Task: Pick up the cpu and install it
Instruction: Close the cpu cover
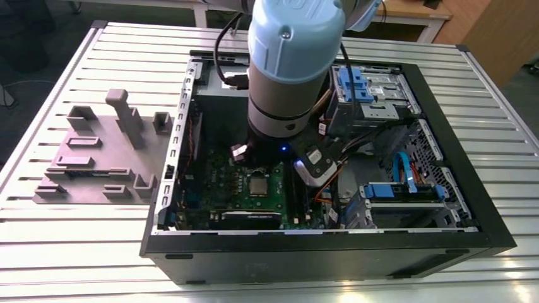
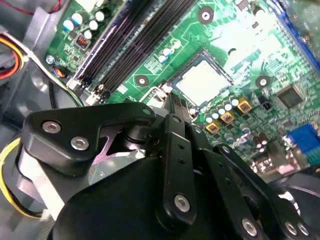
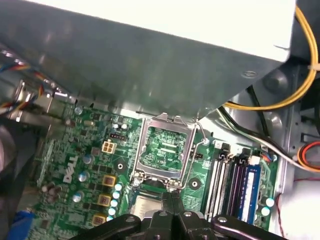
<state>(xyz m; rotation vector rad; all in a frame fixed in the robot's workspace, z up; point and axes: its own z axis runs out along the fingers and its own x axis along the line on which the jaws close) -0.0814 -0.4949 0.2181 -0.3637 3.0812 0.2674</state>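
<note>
gripper [image 3: 173, 199]: jaws drawn together, nothing seen between them | cpu [image 2: 202, 82]: flat on motherboard [image 2: 235, 30], just to the near side of and below the tips, apart from them; square, no long axis | hinged frame [image 3: 165, 150]: open, beyond cpu

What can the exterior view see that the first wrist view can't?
Exterior view: the whole computer case, the grey fixture plate beside it on the table, and the robot arm reaching in. First wrist view: the hinged frame standing open, and yellow cables. Both: the green motherboard with the cpu on it.
</note>
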